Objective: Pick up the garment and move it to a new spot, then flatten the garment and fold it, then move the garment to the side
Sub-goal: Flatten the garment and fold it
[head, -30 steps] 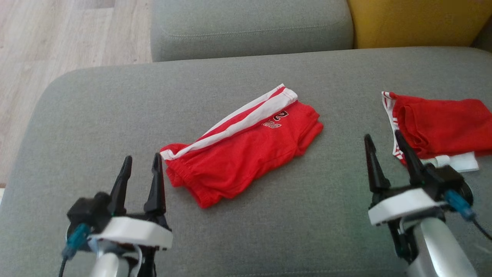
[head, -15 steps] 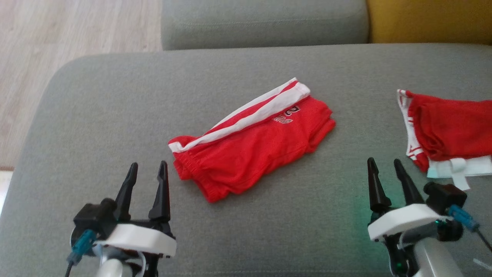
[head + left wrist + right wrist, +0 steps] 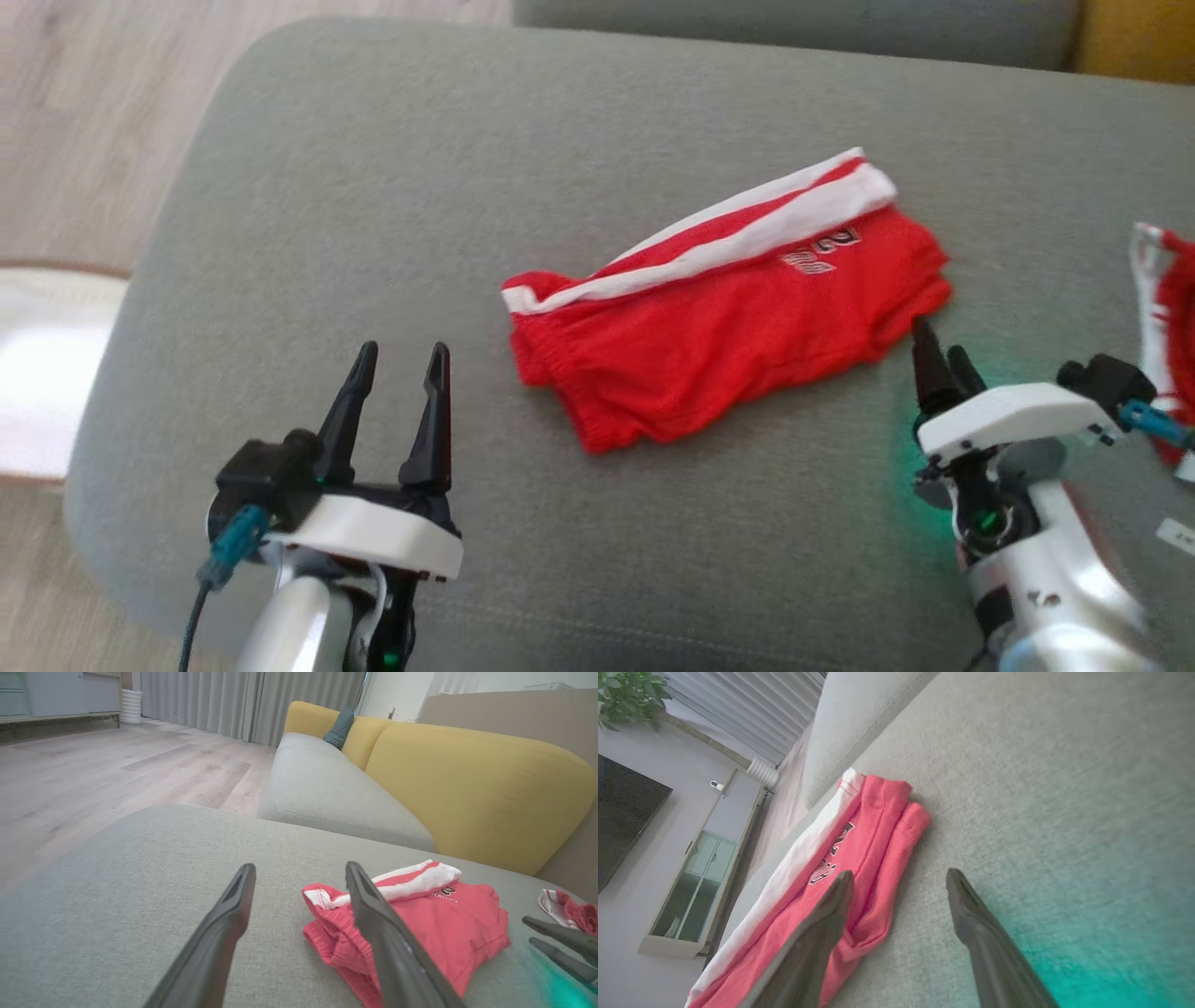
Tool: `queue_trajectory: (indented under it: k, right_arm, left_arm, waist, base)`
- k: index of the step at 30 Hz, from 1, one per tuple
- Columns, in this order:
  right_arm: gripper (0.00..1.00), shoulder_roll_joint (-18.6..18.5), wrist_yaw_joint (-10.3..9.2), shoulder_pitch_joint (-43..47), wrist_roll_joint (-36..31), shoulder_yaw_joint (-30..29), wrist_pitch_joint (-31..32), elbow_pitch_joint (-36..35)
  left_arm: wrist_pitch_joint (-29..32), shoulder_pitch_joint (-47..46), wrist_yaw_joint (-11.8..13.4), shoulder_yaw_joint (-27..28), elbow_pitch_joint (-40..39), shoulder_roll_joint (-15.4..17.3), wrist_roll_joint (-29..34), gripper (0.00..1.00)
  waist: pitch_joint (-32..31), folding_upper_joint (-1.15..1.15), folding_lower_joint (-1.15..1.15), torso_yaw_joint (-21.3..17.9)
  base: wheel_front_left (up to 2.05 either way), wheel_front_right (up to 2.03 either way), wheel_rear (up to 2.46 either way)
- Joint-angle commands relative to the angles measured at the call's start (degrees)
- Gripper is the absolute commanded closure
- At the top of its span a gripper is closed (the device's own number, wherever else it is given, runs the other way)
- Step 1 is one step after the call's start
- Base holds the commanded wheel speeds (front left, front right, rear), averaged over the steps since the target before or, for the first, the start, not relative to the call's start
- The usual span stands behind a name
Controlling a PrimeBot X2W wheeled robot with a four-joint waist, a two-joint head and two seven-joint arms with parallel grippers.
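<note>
Nearest the robot, the left hand (image 3: 403,347) hovers over the near left part of the grey cushion (image 3: 373,187), its two dark fingers apart and holding nothing. They point away from the robot, towards the cushion's far side. The right hand (image 3: 938,338) sits at the near right with its fingers also apart and empty. Its tips are just beside the garment's right corner; whether they touch the cloth cannot be told.

Between the two hands and a little farther off lies the garment (image 3: 728,317), red shorts with a white stripe. It is folded into a rumpled bundle near the middle of the cushion, waistband end towards the left hand. A second red cloth (image 3: 1172,308) lies at the right edge, apart from the shorts. Beyond are another grey seat (image 3: 327,793), a yellow backrest (image 3: 467,779) and a wooden floor (image 3: 93,774).
</note>
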Motion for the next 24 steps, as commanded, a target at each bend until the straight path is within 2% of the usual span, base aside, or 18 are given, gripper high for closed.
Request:
queue_trajectory:
  k: [1, 8, 14, 19, 20, 21, 22, 24]
  right_arm:
    - [0.00, 0.1, -0.05, -3.5, 1.7, 0.2, 0.6, 0.7]
    - [0.00, 0.1, -0.05, -9.6, 7.1, -2.2, 2.5, 8.8]
    - [0.00, 0.1, -0.05, -13.7, 7.6, -2.3, 4.1, 14.5]
    - [0.00, 0.1, -0.05, -17.3, 5.7, -0.9, 3.3, 18.5]
    - [0.19, 0.1, -0.05, -18.0, 5.6, -0.6, 2.7, 19.1]
    - [0.75, 0.1, -0.05, -18.6, 5.4, 0.1, 1.9, 19.4]
    - [1.00, 0.1, -0.05, -19.0, 5.1, 1.3, 0.8, 19.5]
    - [1.00, 0.1, -0.05, -19.1, 5.7, 3.6, -1.8, 19.2]
  left_arm:
    - [-0.5, -2.4, 0.0, 1.1, -1.5, 0.0, -0.3, 0.00]
    - [-0.5, -2.6, 0.5, 0.7, -1.4, 0.0, -0.6, 0.00]
    - [-0.5, -2.9, 0.6, 0.8, -1.7, 0.0, -1.0, 0.00]
    - [-0.5, -3.1, 1.0, 1.3, -2.2, 0.0, -1.2, 0.00]
    - [-0.5, -3.0, 1.0, 1.3, -2.1, 0.0, -1.1, 0.00]
    - [-0.5, -3.0, 0.9, 1.4, -2.0, 0.0, -0.9, 0.00]
    - [-0.5, -2.9, 0.9, 1.6, -1.9, 0.0, -0.7, 0.00]
    - [-0.5, -2.8, 0.7, 2.0, -1.6, 0.0, -0.3, 0.00]
  waist:
    - [1.9, 0.00, 0.00, 2.8]
    - [2.7, 0.00, 0.00, 6.0]
    - [3.2, 0.00, 0.00, 7.4]
    - [4.0, 0.00, 0.00, 6.8]
    - [4.1, 0.00, 0.00, 6.5]
    - [4.2, 0.00, 0.00, 6.0]
    - [4.3, 0.00, 0.00, 5.5]
    - [4.1, 0.00, 0.00, 4.2]
  base:
    - [0.00, 0.00, 0.00]
    - [0.00, 0.00, 0.00]
    - [0.00, 0.00, 0.00]
    - [0.00, 0.00, 0.00]
    - [0.00, 0.00, 0.00]
    - [0.00, 0.00, 0.00]
    - [0.00, 0.00, 0.00]
    - [0.00, 0.00, 0.00]
